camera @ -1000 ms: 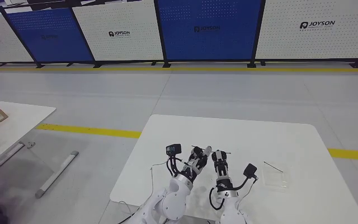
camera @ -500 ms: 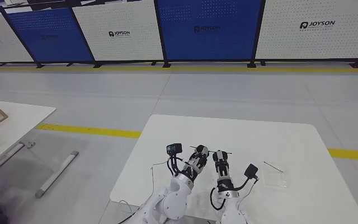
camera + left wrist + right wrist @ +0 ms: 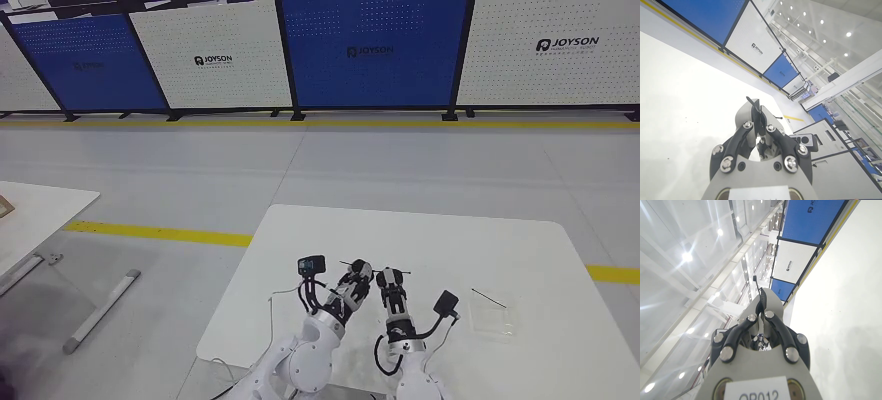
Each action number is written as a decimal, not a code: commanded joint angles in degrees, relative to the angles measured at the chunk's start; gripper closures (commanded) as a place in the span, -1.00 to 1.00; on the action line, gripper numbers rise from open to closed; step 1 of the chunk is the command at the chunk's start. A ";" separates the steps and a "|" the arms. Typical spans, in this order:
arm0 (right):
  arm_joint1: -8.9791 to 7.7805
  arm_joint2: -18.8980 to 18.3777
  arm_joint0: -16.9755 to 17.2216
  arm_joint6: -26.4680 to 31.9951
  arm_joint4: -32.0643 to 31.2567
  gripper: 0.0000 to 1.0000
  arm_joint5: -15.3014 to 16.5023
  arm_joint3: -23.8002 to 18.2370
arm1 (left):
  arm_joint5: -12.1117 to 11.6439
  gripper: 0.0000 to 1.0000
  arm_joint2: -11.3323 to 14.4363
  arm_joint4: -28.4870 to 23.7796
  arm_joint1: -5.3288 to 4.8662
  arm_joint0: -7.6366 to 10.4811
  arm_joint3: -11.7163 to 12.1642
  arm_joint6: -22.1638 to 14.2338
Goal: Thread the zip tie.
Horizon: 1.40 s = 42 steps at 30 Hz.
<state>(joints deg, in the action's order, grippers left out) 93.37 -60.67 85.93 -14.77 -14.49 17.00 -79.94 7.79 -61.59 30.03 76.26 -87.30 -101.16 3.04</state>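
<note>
Left gripper (image 3: 759, 108), fingers pinching zip tie (image 3: 752, 102) near its pointed tip; right gripper (image 3: 762, 294), fingers pinching it below the head; both over table (image 3: 450, 240) at 6 o'clock; spare tie (image 3: 487, 297) at 3 o'clock

Left pincer (image 3: 358, 269) beside right pincer (image 3: 388, 277), zip tie (image 3: 753, 102) in each, above table (image 3: 430, 235); tray (image 3: 497, 318) rightward.

zip tie (image 3: 752, 102) black | table (image 3: 480, 240) white | panels (image 3: 330, 60) blue/white, dotted | floor stripe (image 3: 150, 233) yellow
</note>
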 commanded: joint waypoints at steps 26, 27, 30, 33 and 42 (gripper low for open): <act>-0.72 -0.99 2.84 -3.30 -4.35 1.00 -1.41 -4.56 | 1.05 1.00 0.54 1.22 0.09 -0.04 0.19 0.29; -0.73 -0.96 2.86 -3.40 -4.61 1.00 -1.59 -4.66 | 1.03 1.00 0.52 1.24 0.08 -0.08 0.15 0.30; -0.75 -0.85 2.95 -3.72 -4.98 1.00 -1.89 -4.91 | 0.89 1.00 0.48 1.25 0.07 -0.19 0.07 0.32; -0.77 -0.75 2.95 -3.92 -5.13 1.00 -1.96 -4.95 | 0.74 1.00 0.53 1.34 0.06 -0.28 0.02 0.24; -0.80 -0.33 2.72 -4.09 -5.77 1.00 -2.16 -4.75 | 0.26 1.00 0.59 0.81 0.10 -0.10 -0.04 0.23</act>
<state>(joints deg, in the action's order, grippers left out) 92.57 -61.06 88.70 -18.94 -20.19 14.92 -84.74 8.12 -60.97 30.98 76.36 -87.40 -101.22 3.26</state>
